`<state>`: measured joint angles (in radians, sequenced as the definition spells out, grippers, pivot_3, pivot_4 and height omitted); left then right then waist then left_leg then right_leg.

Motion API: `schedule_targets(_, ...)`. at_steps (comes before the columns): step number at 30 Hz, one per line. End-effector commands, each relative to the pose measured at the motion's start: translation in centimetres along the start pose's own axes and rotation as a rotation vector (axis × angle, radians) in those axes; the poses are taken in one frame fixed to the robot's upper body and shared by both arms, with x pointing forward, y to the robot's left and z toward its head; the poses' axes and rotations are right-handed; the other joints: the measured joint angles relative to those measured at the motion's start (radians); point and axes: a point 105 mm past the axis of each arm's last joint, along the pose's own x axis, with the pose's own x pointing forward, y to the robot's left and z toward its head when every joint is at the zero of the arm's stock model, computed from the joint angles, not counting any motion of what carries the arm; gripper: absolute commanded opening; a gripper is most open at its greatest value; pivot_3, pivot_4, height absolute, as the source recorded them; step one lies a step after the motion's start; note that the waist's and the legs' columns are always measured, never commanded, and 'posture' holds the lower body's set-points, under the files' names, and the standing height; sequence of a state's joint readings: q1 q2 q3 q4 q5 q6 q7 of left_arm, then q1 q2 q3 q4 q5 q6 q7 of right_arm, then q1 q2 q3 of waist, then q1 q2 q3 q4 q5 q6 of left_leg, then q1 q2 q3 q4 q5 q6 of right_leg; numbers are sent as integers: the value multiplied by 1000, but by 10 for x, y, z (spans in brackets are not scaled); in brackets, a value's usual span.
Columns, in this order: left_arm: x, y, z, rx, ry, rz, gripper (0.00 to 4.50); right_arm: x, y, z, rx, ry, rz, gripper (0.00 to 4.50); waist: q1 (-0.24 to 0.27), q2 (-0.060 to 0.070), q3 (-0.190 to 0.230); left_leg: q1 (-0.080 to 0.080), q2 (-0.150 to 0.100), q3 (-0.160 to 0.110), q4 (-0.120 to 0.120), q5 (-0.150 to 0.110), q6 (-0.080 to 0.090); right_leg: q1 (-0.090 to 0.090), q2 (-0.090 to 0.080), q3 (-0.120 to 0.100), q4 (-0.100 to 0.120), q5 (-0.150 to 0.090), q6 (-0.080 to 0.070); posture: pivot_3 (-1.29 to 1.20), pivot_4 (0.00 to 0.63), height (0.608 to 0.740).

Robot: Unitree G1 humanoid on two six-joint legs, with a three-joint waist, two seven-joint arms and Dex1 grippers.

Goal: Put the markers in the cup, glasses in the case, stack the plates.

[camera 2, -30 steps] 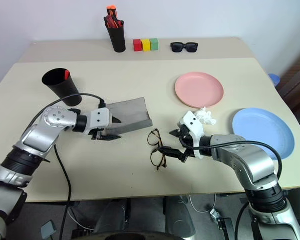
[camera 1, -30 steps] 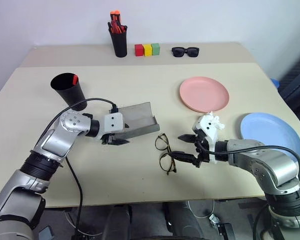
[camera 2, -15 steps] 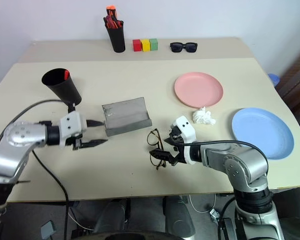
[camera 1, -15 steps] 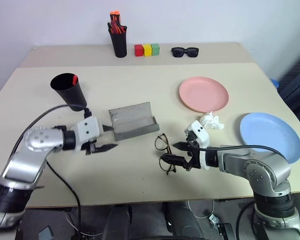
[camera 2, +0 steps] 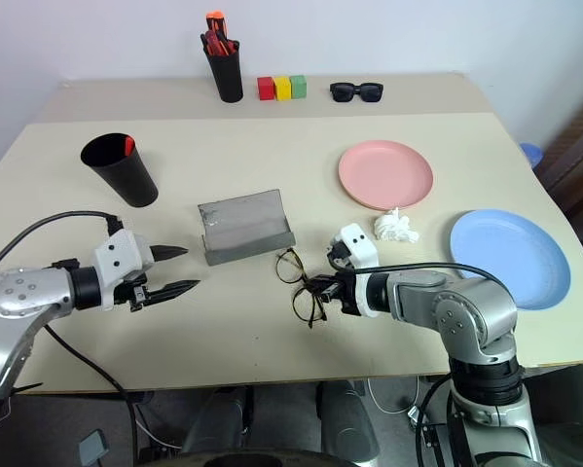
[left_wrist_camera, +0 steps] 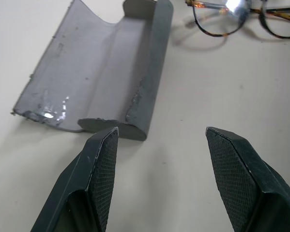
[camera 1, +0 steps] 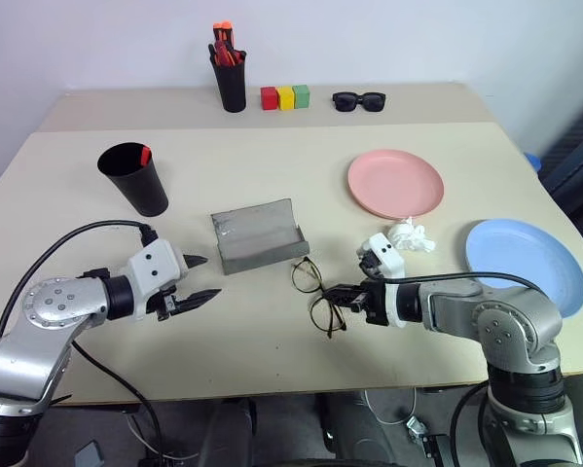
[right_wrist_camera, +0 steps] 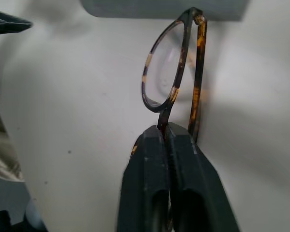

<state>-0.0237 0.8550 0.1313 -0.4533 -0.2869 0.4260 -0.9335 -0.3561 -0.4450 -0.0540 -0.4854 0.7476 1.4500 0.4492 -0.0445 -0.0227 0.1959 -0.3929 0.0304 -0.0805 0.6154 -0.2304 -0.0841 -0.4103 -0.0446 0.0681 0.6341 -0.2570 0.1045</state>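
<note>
left claw [camera 1: 201, 279] gapes wide; right claw [camera 1: 336, 295] is pinched tight, both low.

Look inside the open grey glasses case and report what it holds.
The case lies open, and the lining that shows is bare. The glasses lie on the table beside it, pinched by the right gripper. The trough behind its front wall is hidden.

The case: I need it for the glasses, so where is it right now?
In the left eye view the case lies open mid-table, between the cup and the pink plate, just beyond the glasses.
</note>
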Motion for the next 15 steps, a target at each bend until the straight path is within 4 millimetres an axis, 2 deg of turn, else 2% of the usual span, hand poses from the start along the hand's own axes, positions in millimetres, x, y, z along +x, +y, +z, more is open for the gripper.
schedule_targets(1,-2,4,8,25,-24,24,2950,-4,-1,6,-33,-12,-20,33,0,0,0,0,0,0,0,0,0,0,0,0,0,0,0,0,150,740)
schedule_targets(7,-3,0,-7,-11,8,47,2950,-12,3,17,-139,-32,-16,33,0,0,0,0,0,0,0,0,0,0,0,0,0,0,0,0,150,740)
schedule_targets(12,-14,7,-27,-59,41,160,2950,-26,28,52,-500,-55,64,33,-4,1,1,0,0,2,0,0,0,-1,0,0,0,0,-1,0,150,740)
schedule_targets(15,-20,12,-36,-140,19,226,2950,-23,38,81,-697,-85,111,33,-5,1,1,0,1,2,0,0,0,-2,0,0,-1,0,-1,0,150,740)
